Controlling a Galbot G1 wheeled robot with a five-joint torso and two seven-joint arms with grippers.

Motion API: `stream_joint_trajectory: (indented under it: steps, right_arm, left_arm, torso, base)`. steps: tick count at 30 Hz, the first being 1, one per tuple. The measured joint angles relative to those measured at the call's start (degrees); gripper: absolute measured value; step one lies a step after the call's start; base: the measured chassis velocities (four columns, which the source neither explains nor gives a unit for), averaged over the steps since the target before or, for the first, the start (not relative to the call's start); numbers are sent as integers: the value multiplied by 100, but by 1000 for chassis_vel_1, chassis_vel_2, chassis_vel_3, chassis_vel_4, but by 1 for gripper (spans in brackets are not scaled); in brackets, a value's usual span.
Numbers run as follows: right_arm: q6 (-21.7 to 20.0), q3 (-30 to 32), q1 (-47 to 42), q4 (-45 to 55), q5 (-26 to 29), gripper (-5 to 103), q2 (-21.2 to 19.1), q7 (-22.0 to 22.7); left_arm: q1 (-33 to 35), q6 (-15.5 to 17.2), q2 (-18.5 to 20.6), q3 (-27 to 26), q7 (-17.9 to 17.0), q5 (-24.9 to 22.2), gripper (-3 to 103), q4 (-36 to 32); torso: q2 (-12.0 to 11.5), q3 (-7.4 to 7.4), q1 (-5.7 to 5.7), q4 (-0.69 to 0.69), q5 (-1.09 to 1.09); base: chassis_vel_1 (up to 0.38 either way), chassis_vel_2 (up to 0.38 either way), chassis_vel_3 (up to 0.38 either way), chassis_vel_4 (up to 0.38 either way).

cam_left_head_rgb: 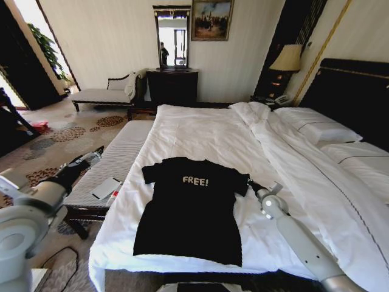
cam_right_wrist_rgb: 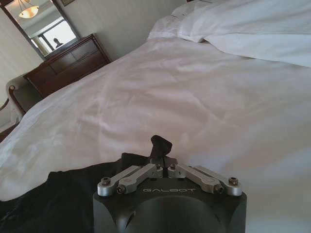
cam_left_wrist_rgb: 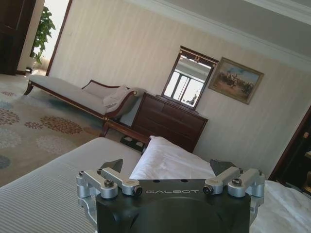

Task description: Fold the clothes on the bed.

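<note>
The clothes, a black T-shirt (cam_left_head_rgb: 191, 213) with white "FREE!" lettering, lie flat and face up near the foot of the bed (cam_left_head_rgb: 200, 131). My right gripper (cam_left_head_rgb: 252, 184) is low on the sheet at the shirt's right sleeve. In the right wrist view its fingers (cam_right_wrist_rgb: 160, 144) are pressed together at the edge of the black fabric (cam_right_wrist_rgb: 63, 194), pinching the sleeve. My left gripper (cam_left_head_rgb: 95, 154) hovers over the bench beside the bed, apart from the shirt. The left wrist view shows it (cam_left_wrist_rgb: 167, 166) open, with nothing between its fingers.
A striped white bench (cam_left_head_rgb: 115, 158) runs along the bed's left side with a small white flat object (cam_left_head_rgb: 106, 187) on it. Pillows (cam_left_head_rgb: 322, 131) and a folded duvet lie to the right. A chaise (cam_left_head_rgb: 106, 94), dark dresser (cam_left_head_rgb: 172, 85) and lamp (cam_left_head_rgb: 287, 59) stand at the back.
</note>
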Motion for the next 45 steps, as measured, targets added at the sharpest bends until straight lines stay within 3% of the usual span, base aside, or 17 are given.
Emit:
stream_joint_trajectory:
  steps: [10, 19, 26, 36, 38, 42, 43, 45]
  right_arm:
    - [3, -772, 355, 695, 62, 0, -85, 349]
    - [56, -1762, 1149, 187, -130, 0, 234, 353]
    - [95, -2045, 1412, -274, -339, 0, 415, 340]
    - [168, -2141, 1510, -389, -462, 31, 578, 245]
    - [230, -2028, 1508, -182, -349, 42, 552, 147]
    - [301, -1849, 1442, 152, -176, 52, 475, 30]
    - [315, -1768, 1398, 297, -126, 63, 425, 9]
    - [319, -1715, 1369, 369, -113, 63, 391, 6]
  left_arm:
    - [-80, 3, -156, 317, -15, 162, 100, 79]
    - [-58, 10, -113, 170, -15, 161, 100, 179]
    - [-92, 21, -178, 278, -29, 221, 100, 253]
    - [-128, 47, -191, 403, -89, 262, 100, 333]
    - [-183, 49, -159, 433, -105, 241, 100, 429]
    - [-306, 93, -148, 561, -181, 175, 100, 616]
    - [-387, 121, -153, 663, -215, 135, 100, 744]
    - [-476, 145, -156, 767, -220, 109, 100, 879]
  torso:
    - [0, 0, 0, 2, -1]
    - [0, 0, 0, 3, 0]
    - [0, 0, 0, 0, 0]
    - [0, 0, 0, 1, 0]
    - [0, 0, 0, 2, 0]
    - [0, -1, -1, 1, 0]
    - [0, -1, -1, 1, 0]
    - [0, -1, -1, 2, -1]
  base:
    - [0, 0, 0, 0]
    - [0, 0, 0, 0]
    - [0, 0, 0, 0]
    - [0, 0, 0, 0]
    - [0, 0, 0, 0]
    - [0, 0, 0, 0]
    - [0, 0, 0, 0]
    - [0, 0, 0, 0]
